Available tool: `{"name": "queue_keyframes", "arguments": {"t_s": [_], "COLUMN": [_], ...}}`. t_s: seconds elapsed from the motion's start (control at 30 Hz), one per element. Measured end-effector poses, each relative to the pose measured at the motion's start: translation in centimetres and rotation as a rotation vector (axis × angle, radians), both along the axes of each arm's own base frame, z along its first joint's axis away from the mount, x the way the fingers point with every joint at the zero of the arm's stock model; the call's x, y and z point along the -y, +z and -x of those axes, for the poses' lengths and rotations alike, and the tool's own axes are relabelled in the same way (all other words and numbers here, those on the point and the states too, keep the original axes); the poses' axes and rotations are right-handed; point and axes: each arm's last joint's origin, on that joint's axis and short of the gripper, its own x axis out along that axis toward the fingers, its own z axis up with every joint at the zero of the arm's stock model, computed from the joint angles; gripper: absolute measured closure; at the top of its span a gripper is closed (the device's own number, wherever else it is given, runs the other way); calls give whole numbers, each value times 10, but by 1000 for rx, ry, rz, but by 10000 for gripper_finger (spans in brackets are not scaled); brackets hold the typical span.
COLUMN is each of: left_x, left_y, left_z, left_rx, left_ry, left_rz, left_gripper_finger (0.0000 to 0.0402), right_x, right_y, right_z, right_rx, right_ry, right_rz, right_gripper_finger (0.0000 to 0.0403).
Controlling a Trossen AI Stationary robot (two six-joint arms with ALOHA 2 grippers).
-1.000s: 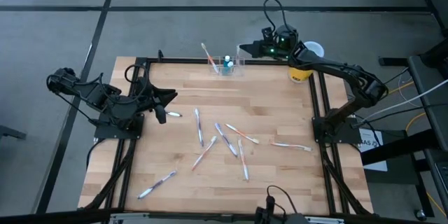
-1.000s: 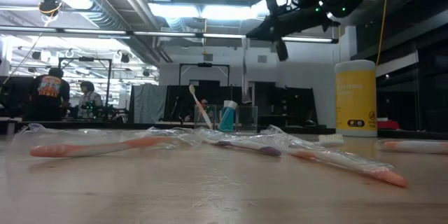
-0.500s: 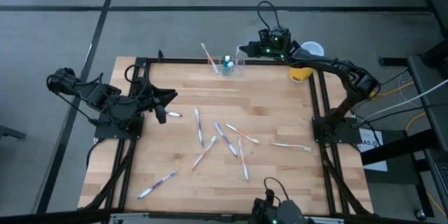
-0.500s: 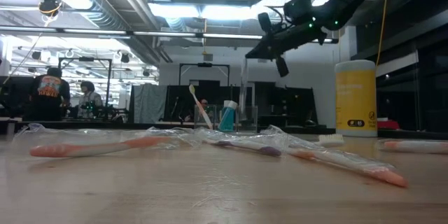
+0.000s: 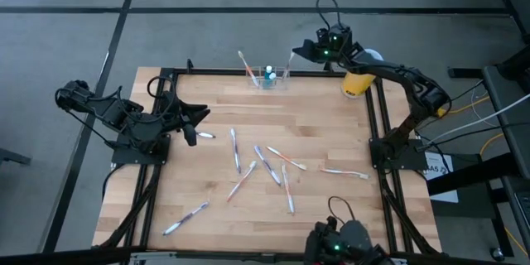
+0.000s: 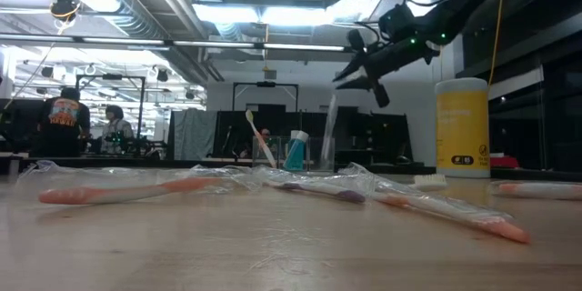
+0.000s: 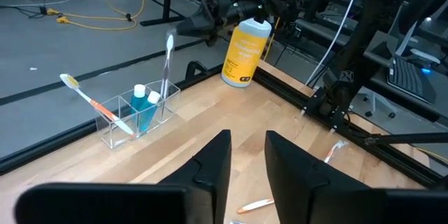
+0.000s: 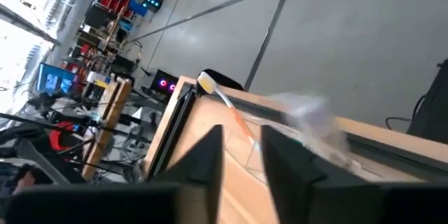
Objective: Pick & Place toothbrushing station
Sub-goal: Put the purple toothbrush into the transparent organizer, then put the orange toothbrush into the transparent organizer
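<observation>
The toothbrushing station point(image 5: 272, 79) point(image 6: 305, 155) point(image 7: 136, 115), a low clear holder, stands at the table's far edge. In it lean an orange-handled toothbrush point(image 7: 91, 101), a blue tube point(image 7: 143, 105) and a wrapped toothbrush point(image 7: 166, 66) point(image 6: 329, 132), which stands upright with its lower end in the holder's right end. My right gripper point(image 5: 298, 51) point(image 6: 359, 77) hangs open just above and to the right of that brush, holding nothing. My left gripper point(image 5: 197, 126) point(image 7: 247, 157) waits open at the table's left, with nothing between its fingers.
A yellow bottle with a white top point(image 5: 356, 83) point(image 6: 462, 127) stands at the far right corner, close under my right arm. Several wrapped toothbrushes point(image 5: 265, 166) lie scattered over the middle of the wooden table. People point(image 6: 64, 123) stand in the room far behind.
My right gripper has sunk over the station with the wrapped toothbrush hanging below it, then opened and let go. The toothbrush has dropped and now stands upright in the holder, clear of the fingers. My right gripper has drawn back a little toward the table's right edge.
</observation>
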Motion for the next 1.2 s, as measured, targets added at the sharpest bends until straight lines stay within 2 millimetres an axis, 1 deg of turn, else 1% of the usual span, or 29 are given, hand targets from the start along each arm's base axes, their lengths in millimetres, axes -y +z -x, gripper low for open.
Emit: {"name": "queue_keyframes", "arguments": {"t_s": [0.1, 0.17, 0.23, 0.3, 0.37, 0.43, 0.53, 0.63, 0.7, 0.77, 0.83, 0.9, 0.97, 1.03, 1.1, 1.13, 1.2], "left_x": [0, 0, 0, -1, -1, -1, -1, -2, -3, -4, -7, -10, -12, -12, -12, -12, -11], "left_y": [0, 1, 1, 1, 1, 0, -2, -5, -7, -10, -13, -18, -22, -25, -25, -25, -25], "left_z": [0, 0, 0, 0, 0, 1, 2, 3, 4, 5, 6, 6, 1, -3, -8, -9, -12], "left_rx": [5, 9, 11, 10, 7, -2, -24, -61, -84, -104, -140, -191, -240, -278, -281, -284, -293], "left_ry": [1, 10, 20, 25, 25, 28, 27, 25, 29, 37, 28, 14, -5, -29, -48, -59, -76], "left_rz": [2, -2, -7, -12, -17, -23, -33, -46, -48, -40, -12, 20, 41, 53, 57, 56, 46], "left_gripper_finger": [293, 280, 268, 258, 250, 245, 241, 240, 240, 240, 240, 240, 240, 240, 240, 240, 240], "right_x": [0, -1, -6, -19, -39, -67, -113, -159, -182, -199, -211, -221, -231, -239, -246, -251, -261], "right_y": [-1, 1, 5, 14, 22, 29, 37, 40, 41, 40, 30, 14, -8, -30, -49, -55, -60], "right_z": [1, 1, 0, 0, 0, 1, 6, 14, 18, 22, 24, 28, 33, 43, 54, 59, 68], "right_rx": [-1, 12, 33, 37, -11, -100, -271, -480, -589, -687, -766, -829, -882, -953, -1007, -1026, -1038], "right_ry": [28, 58, 123, 203, 273, 340, 441, 526, 556, 564, 578, 608, 634, 636, 625, 620, 617], "right_rz": [-10, -12, -25, -37, -45, -50, -25, 28, 62, 98, 83, 35, -34, -128, -217, -247, -286], "right_gripper_finger": [241, 213, 197, 191, 192, 198, 211, 226, 235, 242, 247, 251, 252, 252, 252, 252, 252]}}
